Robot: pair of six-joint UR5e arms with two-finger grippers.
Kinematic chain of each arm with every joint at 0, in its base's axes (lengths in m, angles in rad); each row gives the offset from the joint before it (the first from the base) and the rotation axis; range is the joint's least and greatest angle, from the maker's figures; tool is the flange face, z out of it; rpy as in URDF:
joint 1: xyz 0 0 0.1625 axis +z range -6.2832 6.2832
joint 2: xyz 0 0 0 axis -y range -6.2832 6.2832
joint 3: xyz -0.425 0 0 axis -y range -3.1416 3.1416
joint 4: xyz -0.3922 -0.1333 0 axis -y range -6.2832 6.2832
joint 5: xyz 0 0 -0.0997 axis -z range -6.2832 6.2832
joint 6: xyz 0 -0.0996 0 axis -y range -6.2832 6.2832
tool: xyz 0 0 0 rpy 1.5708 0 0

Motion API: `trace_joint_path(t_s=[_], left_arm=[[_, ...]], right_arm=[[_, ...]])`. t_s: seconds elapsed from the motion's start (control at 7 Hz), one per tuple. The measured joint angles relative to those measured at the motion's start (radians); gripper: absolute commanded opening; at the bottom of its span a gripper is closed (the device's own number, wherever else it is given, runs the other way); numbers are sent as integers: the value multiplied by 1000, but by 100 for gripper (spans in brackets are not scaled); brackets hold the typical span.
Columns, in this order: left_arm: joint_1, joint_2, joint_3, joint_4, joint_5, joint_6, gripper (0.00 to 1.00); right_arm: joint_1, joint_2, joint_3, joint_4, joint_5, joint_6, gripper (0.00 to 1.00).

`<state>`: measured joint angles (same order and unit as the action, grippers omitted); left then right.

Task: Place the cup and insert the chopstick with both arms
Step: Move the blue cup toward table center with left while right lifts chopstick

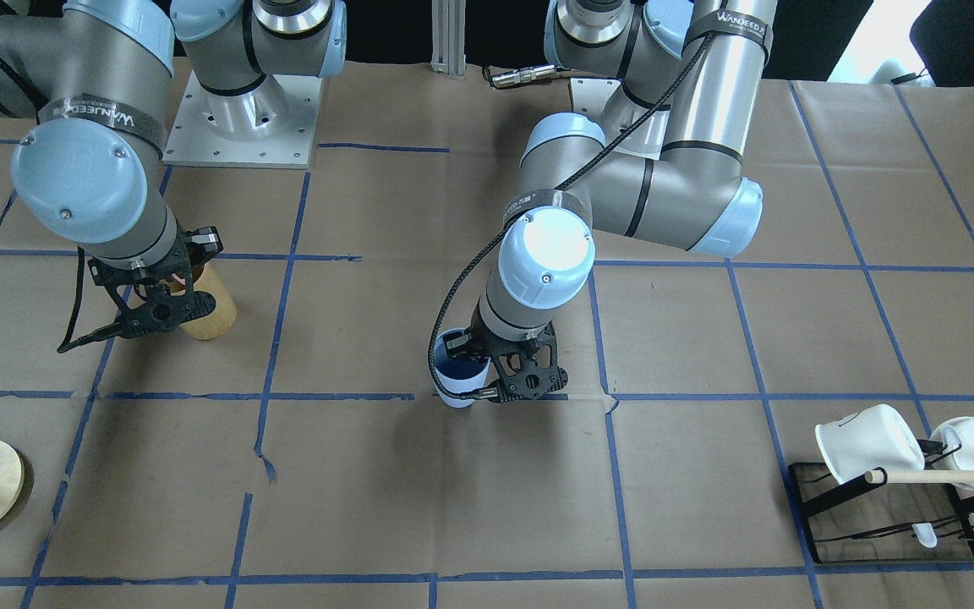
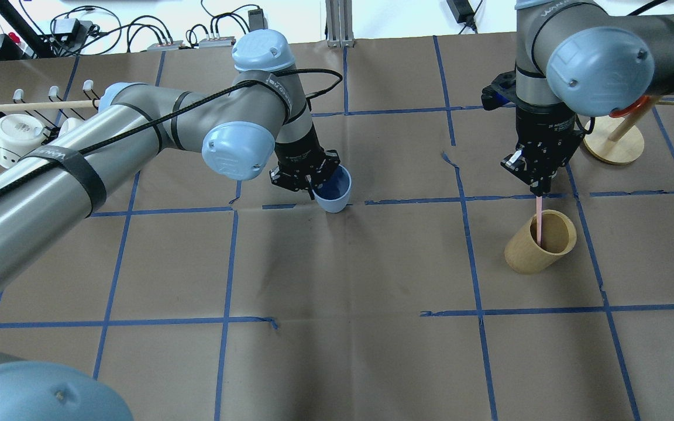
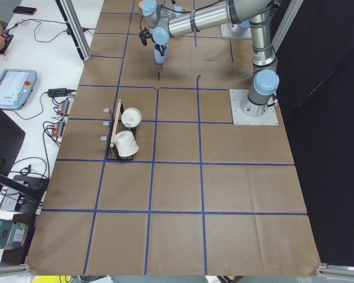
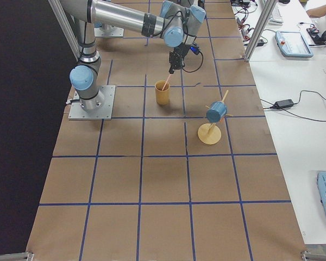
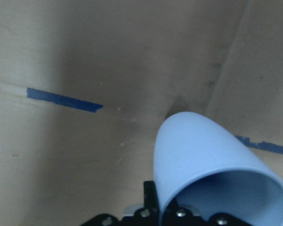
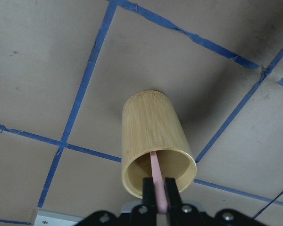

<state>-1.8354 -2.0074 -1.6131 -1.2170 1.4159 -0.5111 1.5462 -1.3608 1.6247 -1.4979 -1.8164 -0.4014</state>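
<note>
Right wrist-mounted camera, nearest thing first: my right claw (image 6: 158, 194) is clamped on the top of the thin pink chopstick (image 6: 153, 172). Its long axis hangs upright from my fingers. Its lower end sits inside the mouth of the upright tan bamboo cylinder (image 6: 148, 122) directly beneath me, near the rim on my side. I cannot see whether the tip reaches the bottom. I judge the coming move to be up, lifting the stick out. Only that close rim could catch the stick. My left claw (image 2: 308, 178) is nearer the table's middle and pinches the rim wall of the light blue plastic cup (image 5: 198, 155). The cup is tilted, base towards the brown paper-covered table (image 2: 337, 351), beside a blue tape line (image 5: 63, 100). I cannot tell whether the base touches. The two arms are well apart, so neither blocks the other. Farther off, a round wooden peg stand (image 2: 612, 143) sits beyond the cylinder, and a black rack with white mugs (image 2: 18, 134) stands at the far left.
</note>
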Motion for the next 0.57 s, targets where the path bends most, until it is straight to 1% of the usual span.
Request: trace_joint_path(t_s=[0.14, 0.29, 0.57], left_arm=[[-10, 3, -3, -1, -9, -3, 45], [-14, -2, -5, 0, -12, -4, 81], [-14, -23, 3, 4, -13, -7, 96]], right_arm=[[-1, -4, -7, -1, -12, 0, 8], [-1, -11, -23, 2, -24, 4, 8], [-1, -27, -83, 9, -25, 11, 7]])
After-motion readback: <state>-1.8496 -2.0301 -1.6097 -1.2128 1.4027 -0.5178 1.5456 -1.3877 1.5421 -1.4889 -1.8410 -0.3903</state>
